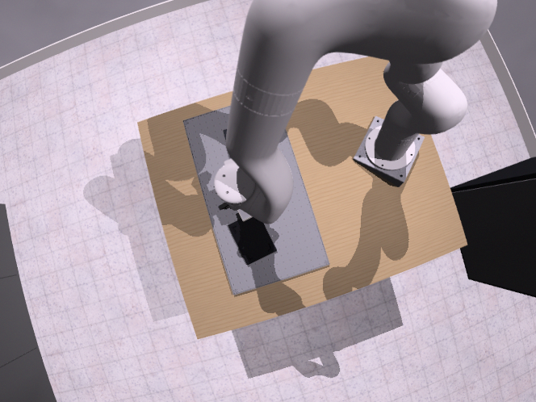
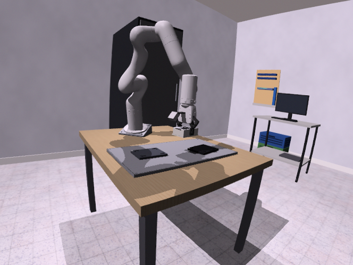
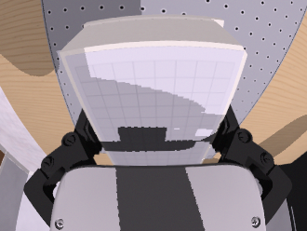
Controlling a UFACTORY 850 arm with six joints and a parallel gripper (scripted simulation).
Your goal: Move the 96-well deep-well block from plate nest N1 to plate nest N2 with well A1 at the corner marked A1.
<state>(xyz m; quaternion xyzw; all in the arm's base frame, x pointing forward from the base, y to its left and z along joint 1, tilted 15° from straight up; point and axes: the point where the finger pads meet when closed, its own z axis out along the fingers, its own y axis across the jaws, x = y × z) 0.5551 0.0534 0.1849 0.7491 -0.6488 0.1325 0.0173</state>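
My gripper point(image 2: 185, 129) is shut on the white 96-well deep-well block point(image 2: 182, 132) and holds it upright in the air over the grey perforated baseplate point(image 2: 170, 155). In the wrist view the block point(image 3: 154, 95) fills the middle, with the black fingers clamping its two sides. Nest N1 point(image 2: 148, 153), a black plate on the left, stands empty. Nest N2 point(image 2: 202, 148) lies on the right, a little in front of and below the block. In the overhead view N2 point(image 1: 253, 244) shows just past the wrist, and the arm hides N1 and most of the block.
The arm's base mount point(image 2: 136, 131) sits at the table's back. A black cabinet point(image 2: 148, 71) stands behind the table. A shelf with a monitor point(image 2: 287, 114) stands off to the right, away from the table.
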